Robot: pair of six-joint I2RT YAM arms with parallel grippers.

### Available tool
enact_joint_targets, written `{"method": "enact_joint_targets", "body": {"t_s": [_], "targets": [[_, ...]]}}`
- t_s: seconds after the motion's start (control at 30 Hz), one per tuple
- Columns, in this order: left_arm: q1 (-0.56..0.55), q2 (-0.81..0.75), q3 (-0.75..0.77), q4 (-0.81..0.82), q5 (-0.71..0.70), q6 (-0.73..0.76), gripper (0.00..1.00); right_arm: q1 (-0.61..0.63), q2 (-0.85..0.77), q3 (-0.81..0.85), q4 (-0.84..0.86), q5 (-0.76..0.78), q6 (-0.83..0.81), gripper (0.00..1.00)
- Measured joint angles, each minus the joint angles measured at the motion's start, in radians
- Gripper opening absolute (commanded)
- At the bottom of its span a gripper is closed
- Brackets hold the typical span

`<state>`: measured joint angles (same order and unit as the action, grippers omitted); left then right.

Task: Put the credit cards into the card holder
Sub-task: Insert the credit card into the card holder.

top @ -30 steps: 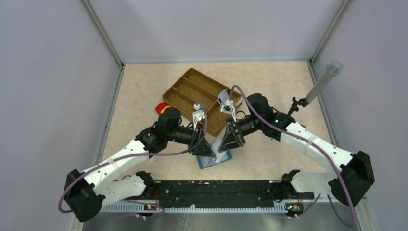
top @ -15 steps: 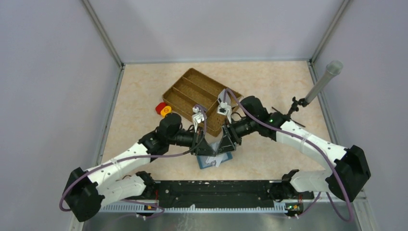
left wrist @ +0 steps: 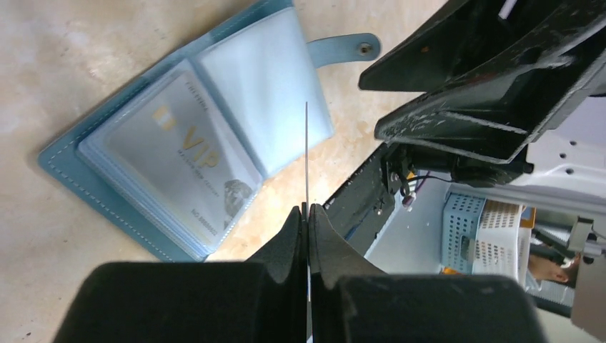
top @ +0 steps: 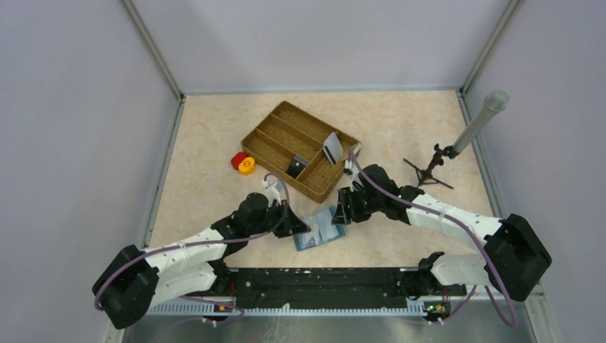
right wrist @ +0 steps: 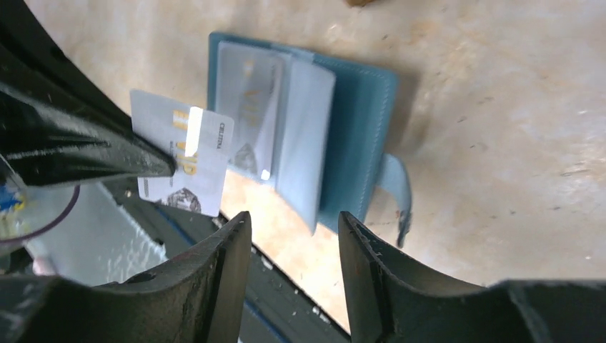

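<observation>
One pale grey-white flat plastic credit card (right wrist: 187, 153) pinched edge-on in left tool (left wrist: 307, 214), just beside open teal-blue folding card holder (left wrist: 179, 164) on beige surface (top: 214, 143). Right tool (right wrist: 293, 223) spread, empty, above holder. Risk: unpinned holder skids, soft clear sleeve (left wrist: 264, 86) buckles, card misses slot.

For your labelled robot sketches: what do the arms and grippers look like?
The left arm and right arm have white links between black joints, with a purple cable looping along each. The left gripper and right gripper are black, each with two tapering fingers.
</observation>
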<state>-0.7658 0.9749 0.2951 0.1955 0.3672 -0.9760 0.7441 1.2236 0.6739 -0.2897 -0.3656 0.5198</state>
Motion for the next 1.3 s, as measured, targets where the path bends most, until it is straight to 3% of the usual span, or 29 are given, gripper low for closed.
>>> {"method": "enact_joint_targets", "body": {"t_s": [0.17,0.47,0.77,1.3], "targets": [[-0.004,0.058,-0.023,0.047,-0.041,-0.065,0.0,0.0,0.033,-0.005,0.035,0.081,0.025,0.39],[-0.006,0.085,-0.023,0.068,-0.082,-0.11,0.0,0.0,0.142,-0.02,0.13,0.055,0.044,0.33],[-0.006,0.146,-0.024,0.081,-0.074,-0.124,0.0,0.002,0.206,-0.028,0.151,0.056,0.072,0.01],[-0.006,0.288,-0.065,0.26,-0.007,-0.168,0.0,0.005,0.246,-0.04,0.138,0.109,0.14,0.0]]}}
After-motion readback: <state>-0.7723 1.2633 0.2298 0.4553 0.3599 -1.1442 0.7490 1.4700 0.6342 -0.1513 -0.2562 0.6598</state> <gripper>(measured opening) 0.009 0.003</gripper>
